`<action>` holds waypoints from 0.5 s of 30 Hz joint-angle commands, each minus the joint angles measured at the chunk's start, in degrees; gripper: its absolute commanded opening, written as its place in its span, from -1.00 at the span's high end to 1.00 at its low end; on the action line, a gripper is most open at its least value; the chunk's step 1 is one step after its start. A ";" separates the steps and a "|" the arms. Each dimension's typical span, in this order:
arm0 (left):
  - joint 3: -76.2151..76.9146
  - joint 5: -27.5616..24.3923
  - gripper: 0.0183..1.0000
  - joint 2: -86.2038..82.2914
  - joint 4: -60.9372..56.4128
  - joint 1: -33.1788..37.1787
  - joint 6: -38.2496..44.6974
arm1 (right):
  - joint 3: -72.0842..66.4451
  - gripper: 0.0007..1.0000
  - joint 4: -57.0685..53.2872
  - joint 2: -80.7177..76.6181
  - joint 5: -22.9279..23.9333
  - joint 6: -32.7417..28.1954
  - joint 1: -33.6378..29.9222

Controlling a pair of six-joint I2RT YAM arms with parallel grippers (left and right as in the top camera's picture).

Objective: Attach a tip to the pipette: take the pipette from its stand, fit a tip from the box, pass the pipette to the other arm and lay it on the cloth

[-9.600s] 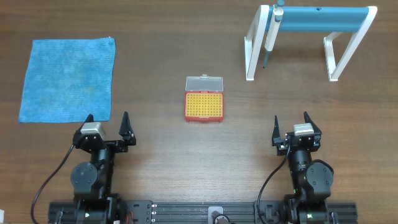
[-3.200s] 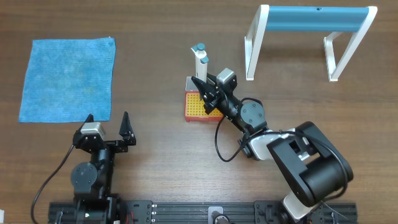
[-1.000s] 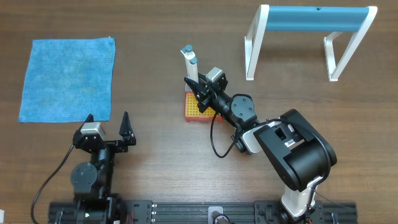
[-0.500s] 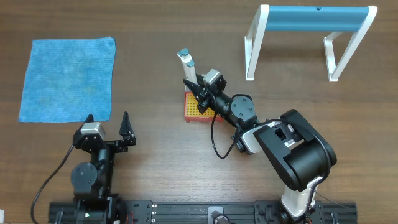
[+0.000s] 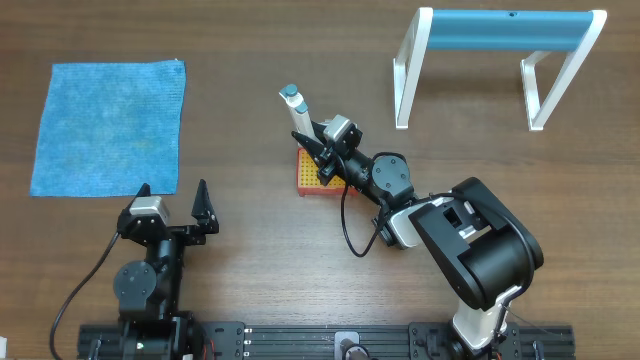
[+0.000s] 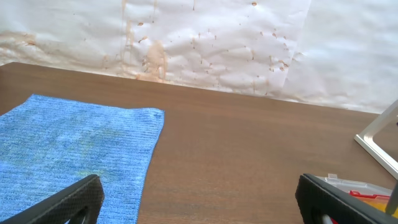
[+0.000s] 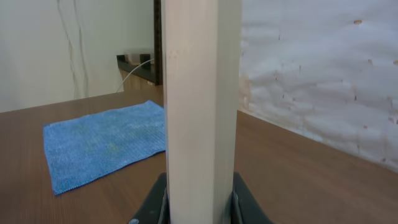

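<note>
the pipette (image 5: 296, 108) is pinched between the fingers of the right gripper (image 5: 311, 138) and is seen at 11 o'clock of the tip box (image 5: 308, 182). the left gripper (image 5: 171, 203) is spread wide, at 5 o'clock of the cloth (image 5: 108, 128).

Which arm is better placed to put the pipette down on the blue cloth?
Left, likely: the left gripper, open, sits beside the cloth, while the right gripper, shut on the pipette, is by the tip box, farther away.
</note>
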State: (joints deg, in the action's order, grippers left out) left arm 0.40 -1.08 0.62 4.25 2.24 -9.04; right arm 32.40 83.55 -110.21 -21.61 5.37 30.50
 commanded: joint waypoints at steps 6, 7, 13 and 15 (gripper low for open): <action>-0.09 0.46 -0.99 -0.42 0.37 -0.02 0.50 | -1.36 0.84 0.35 1.99 -0.76 -1.20 0.46; -0.09 0.46 -1.00 -0.42 0.35 -0.02 0.52 | -1.36 0.84 0.35 1.99 -0.76 -1.20 0.46; -0.09 0.46 -1.00 -0.42 0.37 -0.02 0.50 | -1.31 0.84 0.31 1.99 -0.76 -1.20 0.46; -0.09 0.46 -1.00 -0.42 0.35 -0.02 0.50 | -1.31 0.84 0.33 1.99 -0.76 -1.20 0.46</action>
State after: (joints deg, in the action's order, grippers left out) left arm 0.40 -1.06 0.62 4.25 2.24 -9.04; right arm 31.44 83.55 -109.60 -21.63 5.19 30.50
